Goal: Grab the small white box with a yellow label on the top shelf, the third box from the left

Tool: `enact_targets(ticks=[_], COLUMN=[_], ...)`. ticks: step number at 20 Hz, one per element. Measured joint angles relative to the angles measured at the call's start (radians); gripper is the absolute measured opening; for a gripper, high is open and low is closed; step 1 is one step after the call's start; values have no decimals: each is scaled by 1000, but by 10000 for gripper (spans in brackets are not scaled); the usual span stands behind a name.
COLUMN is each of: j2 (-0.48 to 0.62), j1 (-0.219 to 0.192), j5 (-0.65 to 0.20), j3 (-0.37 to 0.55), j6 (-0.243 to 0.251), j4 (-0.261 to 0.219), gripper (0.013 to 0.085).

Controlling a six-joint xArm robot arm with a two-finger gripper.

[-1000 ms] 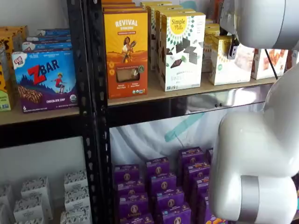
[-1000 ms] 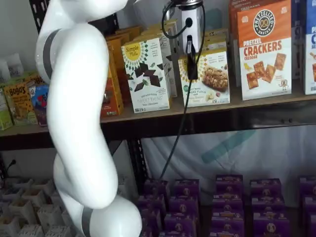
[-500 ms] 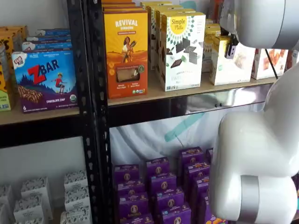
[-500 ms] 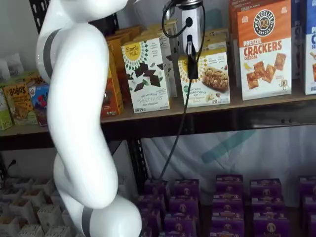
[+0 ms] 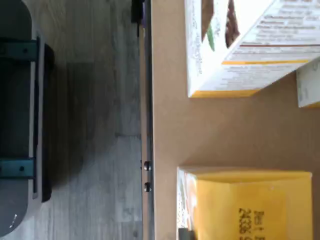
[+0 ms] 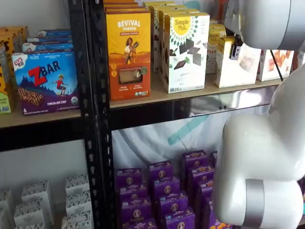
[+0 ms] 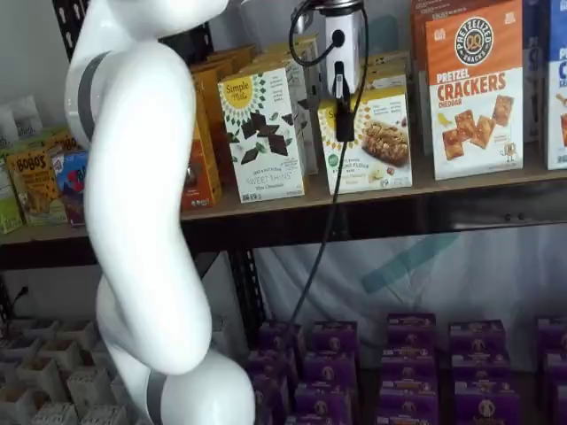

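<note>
The white arm reaches up, its end effector point(image 7: 342, 111) hanging fingers-down, clamped shut on the small white box point(image 7: 372, 142)

Tall chocolate box point(image 7: 263, 133) and crackers box point(image 7: 474, 88) flank the small white box point(image 7: 372, 142) closely

Small white box point(image 7: 370, 142) sits on top shelf point(image 7: 478, 181), between chocolate box point(image 7: 263, 135) and crackers box point(image 7: 474, 88). Gripper point(image 7: 344, 119) at its front.

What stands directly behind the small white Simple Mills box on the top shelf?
Behind the small white box more boxes of the same short kind stand in a row on the top shelf. How many cannot be seen: the gripper covers part.
</note>
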Motion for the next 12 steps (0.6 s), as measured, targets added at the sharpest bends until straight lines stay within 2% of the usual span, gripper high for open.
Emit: enact_targets(ticks=[12], j2=[-95], j1=[-11], j5=[94], j3=[54], j6=[-6], j4=[-8], gripper=[330])
